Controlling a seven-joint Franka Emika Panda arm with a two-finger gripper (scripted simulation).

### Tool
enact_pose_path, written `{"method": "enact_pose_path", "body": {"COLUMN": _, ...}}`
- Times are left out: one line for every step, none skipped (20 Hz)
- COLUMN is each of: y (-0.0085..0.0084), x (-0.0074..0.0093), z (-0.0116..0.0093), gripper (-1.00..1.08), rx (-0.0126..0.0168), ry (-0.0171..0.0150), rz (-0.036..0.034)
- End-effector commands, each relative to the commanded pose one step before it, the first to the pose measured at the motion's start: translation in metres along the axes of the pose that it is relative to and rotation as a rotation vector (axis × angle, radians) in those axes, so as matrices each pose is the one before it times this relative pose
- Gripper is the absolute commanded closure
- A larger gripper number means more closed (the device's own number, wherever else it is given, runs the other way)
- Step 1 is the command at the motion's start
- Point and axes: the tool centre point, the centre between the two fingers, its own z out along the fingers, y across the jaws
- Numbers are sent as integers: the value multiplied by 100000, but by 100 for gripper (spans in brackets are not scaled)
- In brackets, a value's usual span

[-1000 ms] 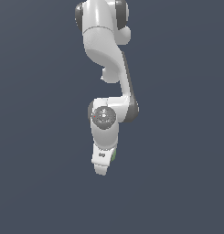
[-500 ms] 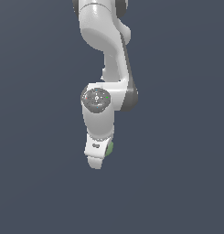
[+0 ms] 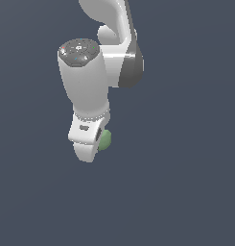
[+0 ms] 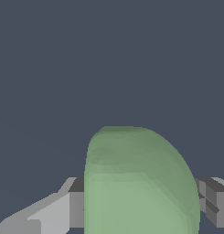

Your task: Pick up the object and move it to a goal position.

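- The gripper (image 3: 92, 149) pinches the object (image 3: 105, 140); in the wrist view the pale-green blob (image 4: 138, 183) fills the space between the grey fingers (image 4: 77, 203), one on each side of it and touching it
- In the exterior view the object shows only as a green bulge on the exterior view's right side of the white hand; most of it is hidden behind the hand
- Compared with a second ago, the arm (image 3: 85, 81) looms much larger and sits further to the exterior view's left; half a second ago the green bulge already showed at the hand, so the hold has lasted through the motion
- Nothing but flat dark background shows around the hand; whether the object is off a surface cannot be told
- Judgement: the pick seems done and the carry is under way; no goal marker is visible, so how far remains cannot be told
- Risk, as a guess: the blob is rounded and lumpy, so it could slip from the grip during a fast move
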Motion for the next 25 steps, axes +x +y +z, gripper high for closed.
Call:
{"method": "enact_pose_path", "body": {"y": -151, "x": -726, "z": -2848, "gripper": 108, "rx": 59, "ry": 88, "rz": -65}}
{"method": "enact_pose_path", "body": {"y": -29, "x": -284, "z": -1105, "gripper": 108, "rx": 0, "ry": 0, "rz": 0}}
{"method": "enact_pose_path", "body": {"y": -25, "x": -281, "z": -1095, "gripper": 108, "rx": 0, "ry": 0, "rz": 0}}
{"method": "enact_pose_path", "body": {"y": -21, "x": -277, "z": -1083, "gripper": 108, "rx": 0, "ry": 0, "rz": 0}}
{"method": "enact_pose_path", "body": {"y": -18, "x": -295, "z": -1079, "gripper": 108, "rx": -6, "ry": 69, "rz": 1}}
{"method": "enact_pose_path", "body": {"y": -12, "x": -269, "z": -1053, "gripper": 108, "rx": 0, "ry": 0, "rz": 0}}
{"method": "enact_pose_path", "body": {"y": -8, "x": -257, "z": -1004, "gripper": 108, "rx": 0, "ry": 0, "rz": 0}}
{"method": "enact_pose_path", "body": {"y": -3, "x": -239, "z": -936, "gripper": 108, "rx": 0, "ry": 0, "rz": 0}}
{"method": "enact_pose_path", "body": {"y": 3, "x": -220, "z": -860, "gripper": 108, "rx": 0, "ry": 0, "rz": 0}}
{"method": "enact_pose_path", "body": {"y": 8, "x": -235, "z": -791, "gripper": 108, "rx": -7, "ry": 1, "rz": 48}}
{"method": "enact_pose_path", "body": {"y": 13, "x": -184, "z": -717, "gripper": 108, "rx": 0, "ry": 0, "rz": 0}}
{"method": "enact_pose_path", "body": {"y": 16, "x": -195, "z": -654, "gripper": 108, "rx": -5, "ry": -12, "rz": 47}}
{"method": "enact_pose_path", "body": {"y": 17, "x": -151, "z": -588, "gripper": 108, "rx": 0, "ry": 0, "rz": 0}}
{"method": "enact_pose_path", "body": {"y": 18, "x": -136, "z": -528, "gripper": 108, "rx": 0, "ry": 0, "rz": 0}}
{"method": "enact_pose_path", "body": {"y": 20, "x": -143, "z": -470, "gripper": 108, "rx": -3, "ry": -21, "rz": 44}}
{"method": "enact_pose_path", "body": {"y": 20, "x": -106, "z": -411, "gripper": 108, "rx": 0, "ry": 0, "rz": 0}}
{"method": "enact_pose_path", "body": {"y": 21, "x": -92, "z": -355, "gripper": 108, "rx": 0, "ry": 0, "rz": 0}}
{"method": "enact_pose_path", "body": {"y": 22, "x": -78, "z": -300, "gripper": 108, "rx": 0, "ry": 0, "rz": 0}}
{"method": "enact_pose_path", "body": {"y": 23, "x": -89, "z": -248, "gripper": 108, "rx": -4, "ry": -37, "rz": 58}}
{"method": "enact_pose_path", "body": {"y": 23, "x": -51, "z": -196, "gripper": 108, "rx": 0, "ry": 0, "rz": 0}}
{"method": "enact_pose_path", "body": {"y": 22, "x": -39, "z": -149, "gripper": 108, "rx": 0, "ry": 0, "rz": 0}}
{"method": "enact_pose_path", "body": {"y": 20, "x": -28, "z": -107, "gripper": 108, "rx": 0, "ry": 0, "rz": 0}}
{"method": "enact_pose_path", "body": {"y": 16, "x": -18, "z": -70, "gripper": 108, "rx": 0, "ry": 0, "rz": 0}}
{"method": "enact_pose_path", "body": {"y": 11, "x": -10, "z": -39, "gripper": 108, "rx": 0, "ry": 0, "rz": 0}}
{"method": "enact_pose_path", "body": {"y": 4, "x": -3, "z": -12, "gripper": 108, "rx": 0, "ry": 0, "rz": 0}}
